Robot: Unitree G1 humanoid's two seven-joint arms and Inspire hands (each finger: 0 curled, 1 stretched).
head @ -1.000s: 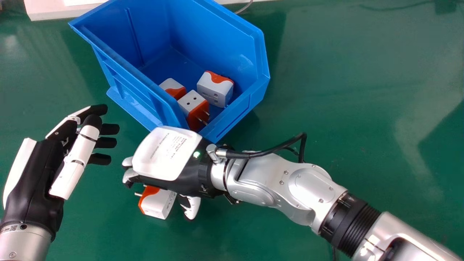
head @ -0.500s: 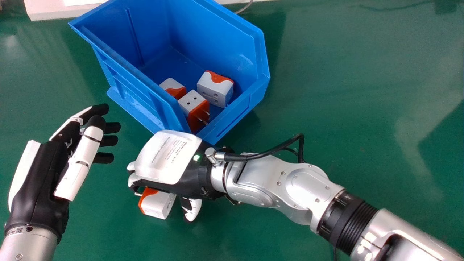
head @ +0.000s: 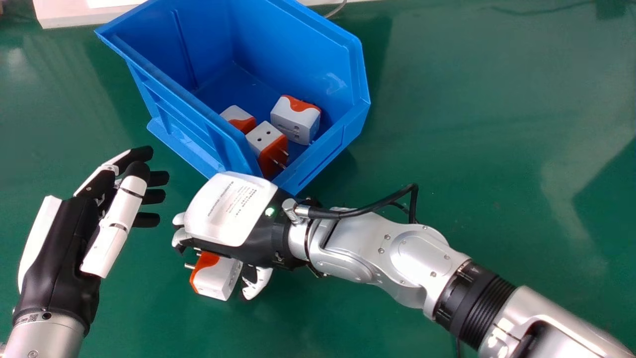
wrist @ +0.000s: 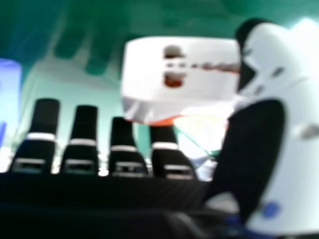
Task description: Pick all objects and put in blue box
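Adapter (head: 213, 279) is sitting between the loose, uncurled fingers and thumb of the right hand (head: 229, 211), ungripped; I'd be centring the palm before curling, minding those prongs (head: 190, 266). Left hand (head: 59, 248) is idling past those fingertips.

The right hand (head: 231, 211) wore a smooth white cover with rows of tiny print, set over black casing with a green light (head: 270, 212). A black cable (head: 367, 204) looped from its wrist above a silver forearm (head: 397, 253) with rounded plates, small screws and a ribbed black band (head: 478, 303). The left hand (head: 57, 243) was black with white panels, dark fingertips (head: 137, 170) and a silver cuff (head: 47, 334).
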